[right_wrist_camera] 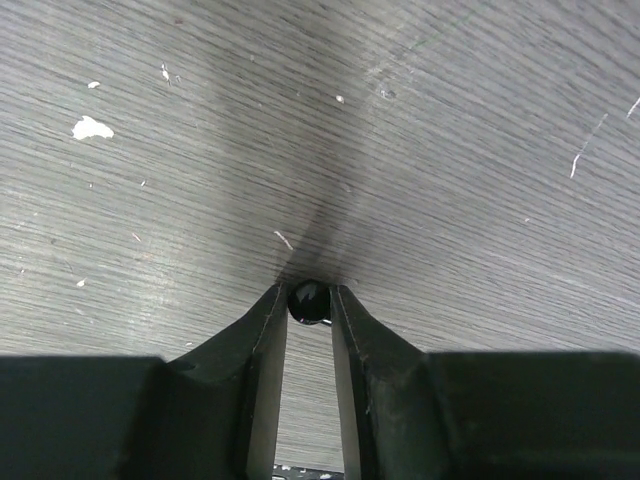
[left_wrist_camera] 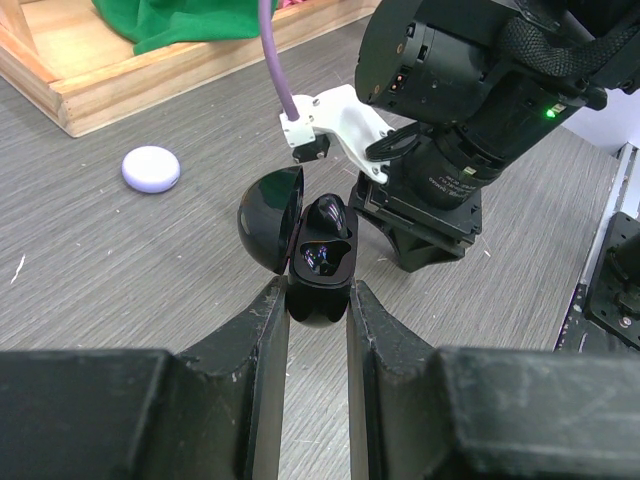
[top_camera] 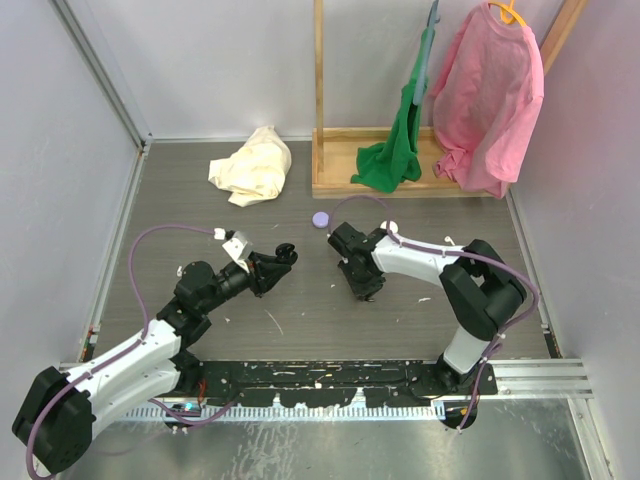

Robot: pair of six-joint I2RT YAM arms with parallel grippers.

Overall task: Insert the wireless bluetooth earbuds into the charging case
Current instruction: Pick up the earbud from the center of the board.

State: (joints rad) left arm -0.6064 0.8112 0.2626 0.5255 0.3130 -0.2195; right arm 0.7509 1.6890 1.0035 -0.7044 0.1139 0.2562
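My left gripper (left_wrist_camera: pixel 318 292) is shut on the black charging case (left_wrist_camera: pixel 318 270) and holds it above the table with its lid open to the left. One black earbud (left_wrist_camera: pixel 328 218) sits in the case's far slot; the near slot looks empty. In the top view the case (top_camera: pixel 281 257) is at the left fingertips. My right gripper (right_wrist_camera: pixel 309 293) points down at the table and is part open around the other black earbud (right_wrist_camera: pixel 308 300), not yet gripping it. In the top view the right gripper (top_camera: pixel 362 288) is just right of the case.
A small lilac disc (top_camera: pixel 320 219) lies behind the grippers; it also shows in the left wrist view (left_wrist_camera: pixel 151 168). A cream cloth (top_camera: pixel 252 166) lies at the back left. A wooden rack base (top_camera: pixel 340 182) with a green (top_camera: pixel 395 150) and a pink garment (top_camera: pixel 487 95) stands at the back right.
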